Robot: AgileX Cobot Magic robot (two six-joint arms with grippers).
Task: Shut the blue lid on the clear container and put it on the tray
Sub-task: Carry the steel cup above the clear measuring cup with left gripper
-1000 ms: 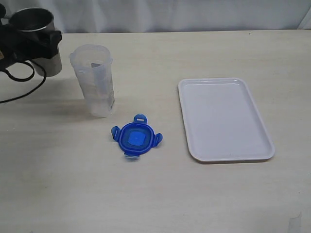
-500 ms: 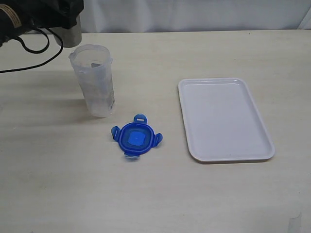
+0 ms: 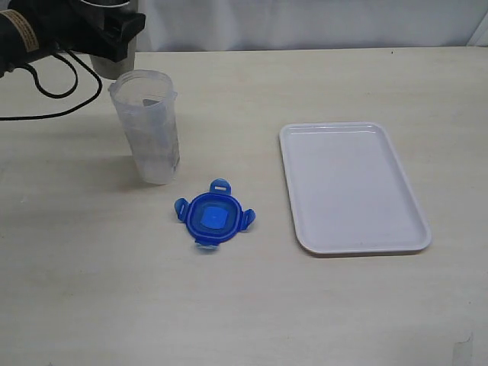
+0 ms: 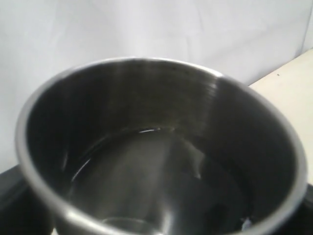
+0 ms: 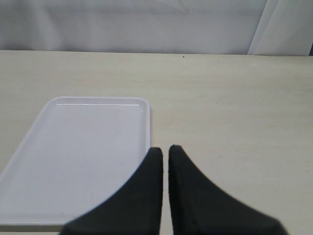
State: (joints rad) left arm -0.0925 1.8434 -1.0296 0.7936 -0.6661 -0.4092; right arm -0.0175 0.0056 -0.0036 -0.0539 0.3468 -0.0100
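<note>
The blue lid (image 3: 214,219) lies flat on the table (image 3: 320,305), just in front of the clear container (image 3: 149,126), which stands upright and uncapped. The tray (image 3: 352,187) lies well apart to the right. The left gripper (image 3: 107,30), spread wide, clamps a metal cup (image 3: 114,67) behind the container. The right gripper (image 5: 165,161) is closed and empty, beside the tray.

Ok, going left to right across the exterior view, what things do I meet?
metal cup up in the top corner → clear container → blue lid → tray
</note>
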